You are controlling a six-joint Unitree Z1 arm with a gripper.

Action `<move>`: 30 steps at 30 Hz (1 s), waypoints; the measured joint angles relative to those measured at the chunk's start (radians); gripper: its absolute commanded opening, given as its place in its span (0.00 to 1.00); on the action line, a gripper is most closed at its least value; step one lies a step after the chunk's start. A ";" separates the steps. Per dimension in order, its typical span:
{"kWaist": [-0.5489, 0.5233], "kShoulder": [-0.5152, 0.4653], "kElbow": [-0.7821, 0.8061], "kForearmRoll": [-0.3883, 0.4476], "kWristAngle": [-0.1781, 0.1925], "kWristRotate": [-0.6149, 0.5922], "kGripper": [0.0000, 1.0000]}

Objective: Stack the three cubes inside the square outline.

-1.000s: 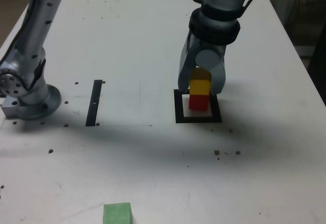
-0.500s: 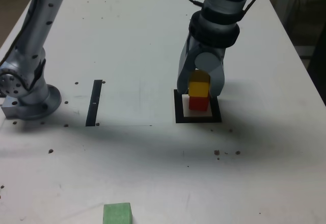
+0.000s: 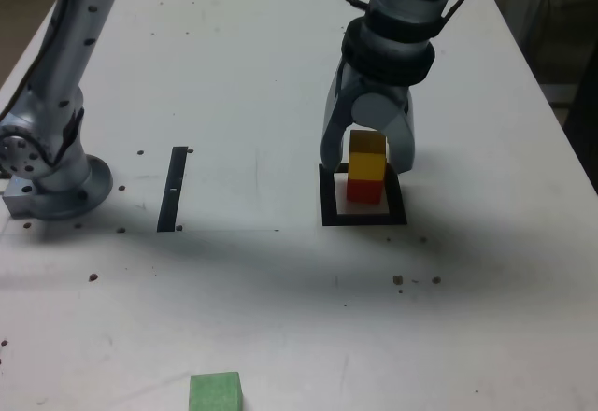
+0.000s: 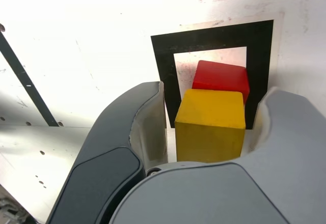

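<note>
Exterior view: light grey robot arm with dark bands [image 3: 388, 47] is reaching down from the top, its rounded grey fingers [image 3: 403, 145] standing apart around a matte yellow cube [image 3: 366, 161], with a gap showing at the cube's left side. Yellow cube is sitting on a matte red cube [image 3: 364, 191], upright, no hand or clamp needed to see the stack. Red cube is resting inside a thick black square outline with a white centre [image 3: 363, 220], on a white surface with small dark spots [image 3: 234, 308]. Thin black straight strip [image 3: 172, 190] is lying left of the outline, well apart. Matte green cube [image 3: 215, 392] is sitting alone near the bottom edge, left of the stack and outside the outline, partly cut off by the frame. Arm base [image 3: 61, 191] is standing at the left. Wrist view: fingers are opening wide on either side of the yellow cube, gaps showing at both sides, so they are released, not grasping. Yellow cube is covering part of the red cube, which is showing behind it within the black border. Black strip is running diagonally across the surface, apart from the outline. Green cube is out of this view.
</note>
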 measured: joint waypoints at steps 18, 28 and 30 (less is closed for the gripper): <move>-0.053 -0.256 0.086 0.060 0.007 -0.073 1.00; -0.358 -0.381 0.256 0.037 -0.101 -0.414 1.00; -0.422 -0.376 0.256 0.033 -0.130 -0.481 1.00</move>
